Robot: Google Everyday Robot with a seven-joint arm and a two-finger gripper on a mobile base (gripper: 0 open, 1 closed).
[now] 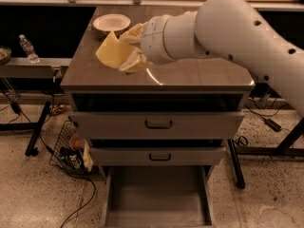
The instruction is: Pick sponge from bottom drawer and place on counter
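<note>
Sponge tilted | gripper fingers clamped on it, above counter (left part) | bottom drawer open

One gripper, over the counter, clasps one sponge. There are three drawers, one being the bottom drawer. One bowl, one bottle, one basket.

Smooth plastic pincer with foam sponge over matt counter; dull metal bottom drawer.
</note>
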